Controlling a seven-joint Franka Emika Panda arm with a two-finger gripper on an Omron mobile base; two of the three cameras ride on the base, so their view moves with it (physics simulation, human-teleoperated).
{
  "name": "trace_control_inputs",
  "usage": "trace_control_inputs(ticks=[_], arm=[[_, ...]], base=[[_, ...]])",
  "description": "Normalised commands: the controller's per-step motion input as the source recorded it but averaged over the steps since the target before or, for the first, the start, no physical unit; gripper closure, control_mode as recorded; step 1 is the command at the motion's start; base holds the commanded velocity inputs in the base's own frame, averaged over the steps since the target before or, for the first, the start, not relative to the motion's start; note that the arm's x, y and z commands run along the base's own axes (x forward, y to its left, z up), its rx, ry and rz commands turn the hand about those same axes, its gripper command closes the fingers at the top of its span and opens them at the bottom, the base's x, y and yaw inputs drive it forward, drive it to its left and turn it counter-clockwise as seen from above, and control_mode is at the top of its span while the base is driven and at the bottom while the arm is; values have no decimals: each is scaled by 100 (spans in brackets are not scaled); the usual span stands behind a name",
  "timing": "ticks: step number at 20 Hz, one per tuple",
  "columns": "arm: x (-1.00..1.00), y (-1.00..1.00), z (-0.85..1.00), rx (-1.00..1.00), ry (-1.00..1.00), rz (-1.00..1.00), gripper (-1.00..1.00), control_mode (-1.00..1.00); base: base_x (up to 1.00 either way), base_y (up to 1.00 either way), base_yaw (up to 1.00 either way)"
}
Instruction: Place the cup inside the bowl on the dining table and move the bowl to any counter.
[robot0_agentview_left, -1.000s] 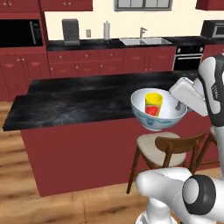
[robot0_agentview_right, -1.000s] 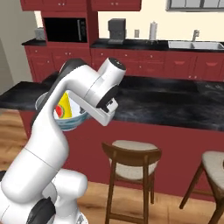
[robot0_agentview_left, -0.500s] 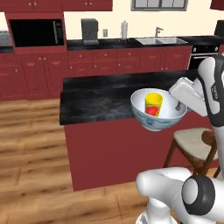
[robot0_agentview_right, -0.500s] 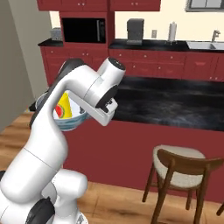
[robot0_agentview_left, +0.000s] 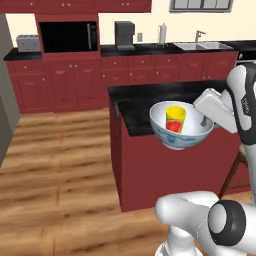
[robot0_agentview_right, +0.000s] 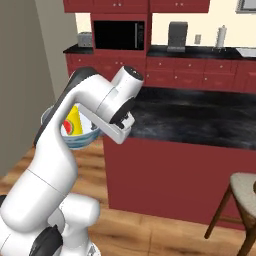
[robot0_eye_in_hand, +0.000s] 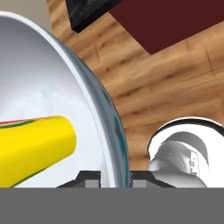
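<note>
At the bowl's (robot0_eye_in_hand: 65, 113) rim, the pincer (robot0_eye_in_hand: 114, 178) is seen pinching the wall, one finger on each side. The cup (robot0_agentview_left: 175, 118) is already lodged inside, and the bowl is held aloft beside the dining table (robot0_agentview_left: 150, 102); delivery to the counter (robot0_agentview_left: 150, 49) remains. That counter is revealed by the base views, the grip by the hand view.

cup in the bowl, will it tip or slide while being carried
The cup stands loose in the curved bowl, so it may slide or lean. The tool pinches only the bowl's rim, so the bowl could tilt.
</note>
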Motion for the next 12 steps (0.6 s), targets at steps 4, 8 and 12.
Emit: trace_control_inputs(ticks=[4, 8, 12], arm=[[0, 0, 0, 0, 0, 0, 100, 100], [0, 0, 0, 0, 0, 0, 100, 100], [0, 0, 0, 0, 0, 0, 100, 100]], base=[[9, 97, 0], [15, 78, 0], [45, 83, 0]])
